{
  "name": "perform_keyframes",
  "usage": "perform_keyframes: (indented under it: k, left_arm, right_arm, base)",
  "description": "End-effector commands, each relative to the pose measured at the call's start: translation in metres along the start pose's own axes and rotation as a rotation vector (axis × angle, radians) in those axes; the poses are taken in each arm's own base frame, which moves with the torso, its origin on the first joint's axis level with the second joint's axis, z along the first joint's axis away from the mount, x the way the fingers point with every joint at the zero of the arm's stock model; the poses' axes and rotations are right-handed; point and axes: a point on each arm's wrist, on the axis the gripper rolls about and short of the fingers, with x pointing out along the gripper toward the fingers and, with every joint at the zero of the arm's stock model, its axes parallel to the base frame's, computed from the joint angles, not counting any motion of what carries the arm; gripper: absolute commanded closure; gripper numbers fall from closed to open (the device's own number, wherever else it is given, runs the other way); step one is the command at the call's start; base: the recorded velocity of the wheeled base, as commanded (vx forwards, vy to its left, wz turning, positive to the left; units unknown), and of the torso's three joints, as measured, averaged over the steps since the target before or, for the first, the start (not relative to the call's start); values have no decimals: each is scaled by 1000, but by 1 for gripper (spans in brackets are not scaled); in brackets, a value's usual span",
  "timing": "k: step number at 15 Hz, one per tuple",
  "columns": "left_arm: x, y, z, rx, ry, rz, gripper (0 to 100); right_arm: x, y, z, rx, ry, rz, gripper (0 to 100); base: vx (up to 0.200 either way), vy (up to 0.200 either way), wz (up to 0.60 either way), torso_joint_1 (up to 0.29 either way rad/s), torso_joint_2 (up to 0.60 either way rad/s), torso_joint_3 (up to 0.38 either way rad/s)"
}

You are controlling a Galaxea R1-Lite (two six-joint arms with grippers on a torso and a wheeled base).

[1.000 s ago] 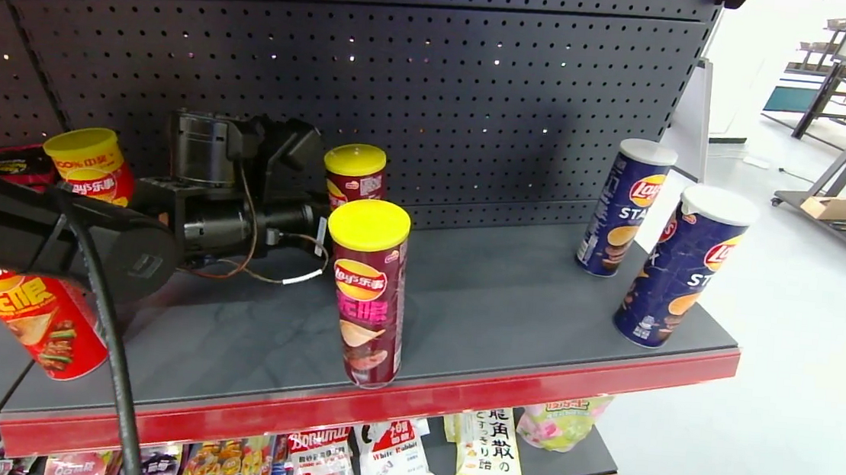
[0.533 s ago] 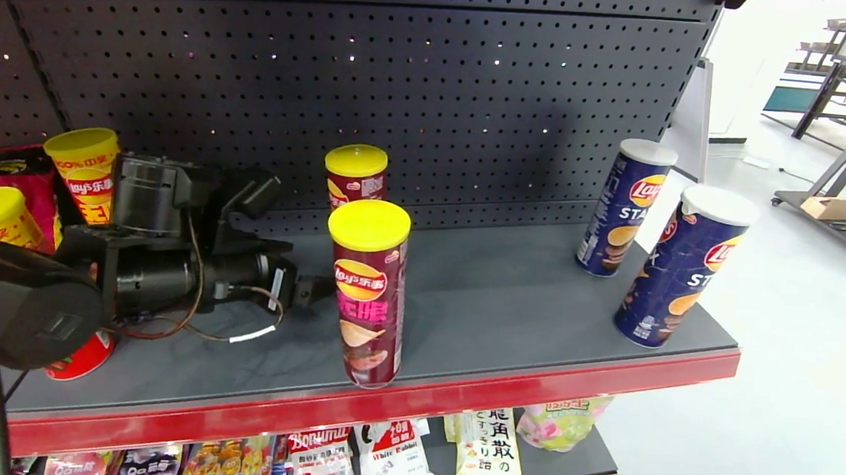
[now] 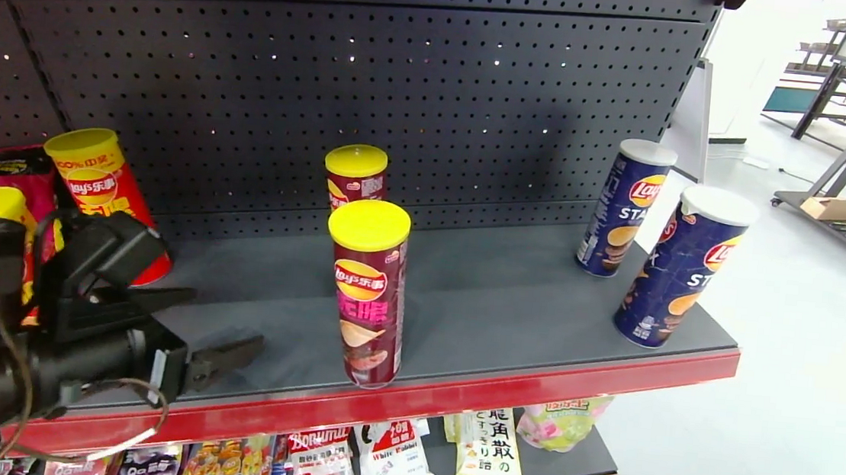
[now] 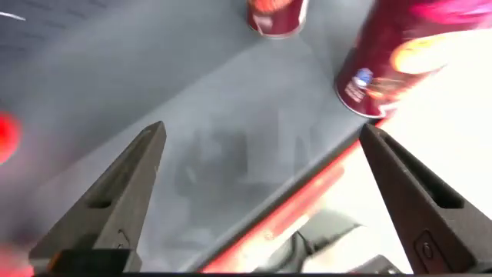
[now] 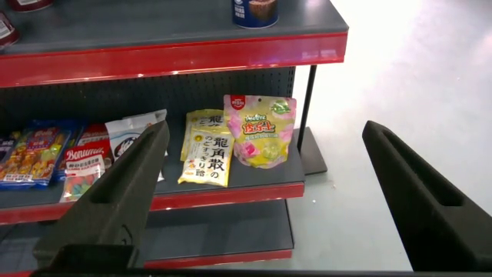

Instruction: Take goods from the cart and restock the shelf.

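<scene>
Left gripper (image 3: 227, 318): jaws wide, empty, over the front edge of the shelf (image 3: 509, 306) toward its left end. Right gripper (image 5: 264, 129): also spread wide, empty, down in front of the lower shelf (image 5: 254, 194).

Goods on the shelf:
- Front maroon can (image 3: 368, 294): upright, right at the front edge, about mid-length.
- Rear maroon can (image 3: 356, 174): straight behind it, against the pegboard (image 3: 330, 69).
- Two blue cans (image 3: 685, 264): right end, one at the front corner, one nearer the back.
- Red cans (image 3: 103, 179): left end, one at the back and one near the front edge, partly hidden by the left arm.

Handling, my read: chip tubes, so light, with a stiff cardboard wall and smooth print, somewhat slippery. Tall and narrow, so they tip easily. Take hold across the body around mid-height, below the plastic lid, since the lid would likely pop off. Moderate squeeze only: the wall can dent and the contents are brittle.

In the way:
- Front maroon can is near the left gripper's open fingers and has no margin to the edge. A brush would likely knock it off.
- Red cans sit just beside the left wrist.
- Snack bags (image 5: 207, 146) lie on the lower shelf in front of the right gripper. No blocker for top-shelf work.

Bare stretches lie between the maroon and blue cans, and between the red and maroon cans. Best slots for the next can, I'd say.
</scene>
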Motion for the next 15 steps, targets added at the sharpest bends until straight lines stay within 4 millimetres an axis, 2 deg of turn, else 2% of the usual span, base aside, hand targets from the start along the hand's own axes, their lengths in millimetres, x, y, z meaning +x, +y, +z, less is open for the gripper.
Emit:
perform_keyframes:
  k: [1, 4, 5, 6, 7, 10, 13, 15]
  left_arm:
    - [-91, -10, -4, 24, -243, 123, 0]
    - [-157, -20, -15, -22, -320, 261, 0]
    - [-173, -24, -23, -48, -346, 257, 0]
    - [-178, -26, -27, -63, -357, 257, 0]
    - [-187, -31, -43, -87, -385, 254, 0]
    - [-186, -35, -71, -88, -387, 258, 0]
    - [-180, -35, -83, -89, -360, 257, 0]
    - [-178, -35, -86, -72, -349, 259, 0]
  right_arm:
    - [0, 0, 0, 0, 2, 1, 0]
    - [0, 0, 0, 0, 1, 1, 0]
    - [0, 0, 0, 0, 1, 1, 0]
    - [0, 0, 0, 0, 1, 1, 0]
    - [0, 0, 0, 0, 2, 1, 0]
    - [0, 0, 0, -3, 1, 8, 0]
    - [0, 0, 0, -3, 1, 5, 0]
    - [0, 0, 0, 0, 1, 4, 0]
  base:
    - [0, 0, 0, 0, 0, 0]
    - [0, 0, 0, 0, 0, 0]
    - [0, 0, 0, 0, 0, 0]
    - [0, 0, 0, 0, 0, 0]
    - [0, 0, 0, 0, 0, 0]
    - [0, 0, 0, 0, 0, 0]
    - [0, 0, 0, 0, 0, 0]
    - [0, 0, 600, 0, 7, -2]
